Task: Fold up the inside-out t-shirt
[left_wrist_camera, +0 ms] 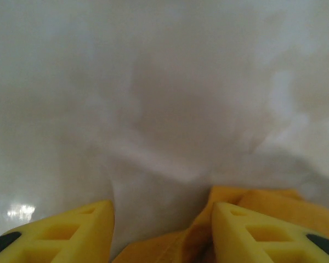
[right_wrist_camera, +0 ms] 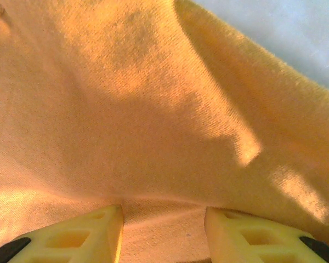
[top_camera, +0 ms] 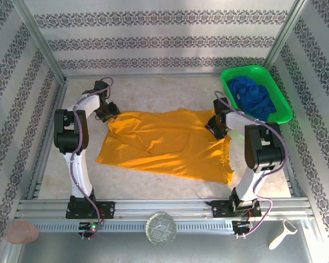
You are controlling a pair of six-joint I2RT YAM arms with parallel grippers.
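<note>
The mustard orange-yellow t-shirt (top_camera: 164, 145) lies spread flat and a little rumpled across the middle of the table. My left gripper (top_camera: 106, 113) is low at its far left corner. In the left wrist view that gripper (left_wrist_camera: 162, 233) is open, with the shirt's edge (left_wrist_camera: 257, 200) reaching in between the yellow fingers (left_wrist_camera: 71, 233) close to the right one. My right gripper (top_camera: 217, 126) is down on the shirt's far right part. In the right wrist view it (right_wrist_camera: 163, 233) is open, its fingers (right_wrist_camera: 247, 235) straddling a low fold of the cloth (right_wrist_camera: 153, 109).
A green basket (top_camera: 274, 87) holding a dark blue garment (top_camera: 253, 94) stands at the back right, close to the right arm. On the near ledge lie a glass dish (top_camera: 161, 228), a peeler (top_camera: 283, 233) and a pinkish lump (top_camera: 23, 232). Metal frame rails border the table.
</note>
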